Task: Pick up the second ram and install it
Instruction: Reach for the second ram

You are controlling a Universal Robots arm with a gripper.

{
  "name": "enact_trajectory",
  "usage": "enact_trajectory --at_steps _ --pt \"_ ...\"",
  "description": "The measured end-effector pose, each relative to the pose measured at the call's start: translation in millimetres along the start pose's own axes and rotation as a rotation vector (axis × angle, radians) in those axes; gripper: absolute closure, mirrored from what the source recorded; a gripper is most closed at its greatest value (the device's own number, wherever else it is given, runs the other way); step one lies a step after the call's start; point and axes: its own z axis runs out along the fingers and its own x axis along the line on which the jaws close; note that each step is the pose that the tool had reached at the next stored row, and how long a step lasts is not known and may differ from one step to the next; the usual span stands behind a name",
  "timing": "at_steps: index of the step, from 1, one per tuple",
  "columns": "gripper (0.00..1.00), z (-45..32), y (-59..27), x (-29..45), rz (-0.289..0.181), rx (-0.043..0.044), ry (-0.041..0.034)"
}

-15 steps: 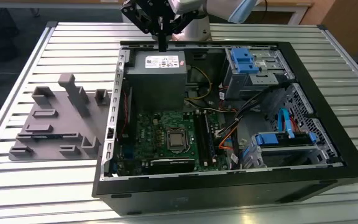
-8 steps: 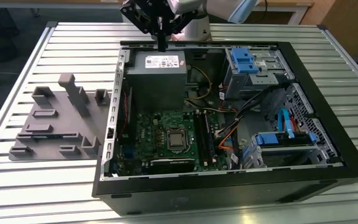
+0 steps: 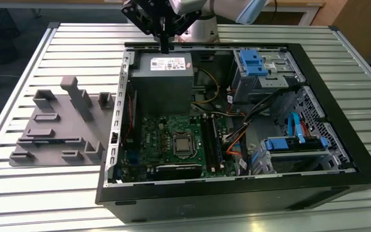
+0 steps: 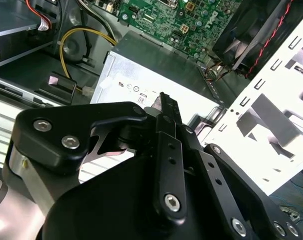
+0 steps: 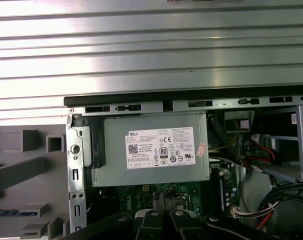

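We find the fingers pressed together with nothing between them, well apart from the second ram.

In the upper middle of the exterior view the fingers hang just above the grey power supply, at the far edge of the open computer case. Both wrist views show the same closed tips over that box. Lower in the frame, below the power supply, lies the green motherboard. The second ram, as far as we can tell, is the thin dark strip lying in a long slot of the grey tray. The tray sits on the exterior view's left, beside the case, on the ribbed metal tabletop.
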Motion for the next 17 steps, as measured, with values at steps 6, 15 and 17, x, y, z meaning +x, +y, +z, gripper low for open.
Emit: enact_trajectory --at_steps 6,15,17 --pt "0.89 -0.1 -0.1 1.3 0.0 0.0 0.0" --pt "0.89 -0.1 -0.2 2.5 0.0 0.0 0.0" --pt "0.89 -0.1 -0.3 3.5 0.0 0.0 0.0"
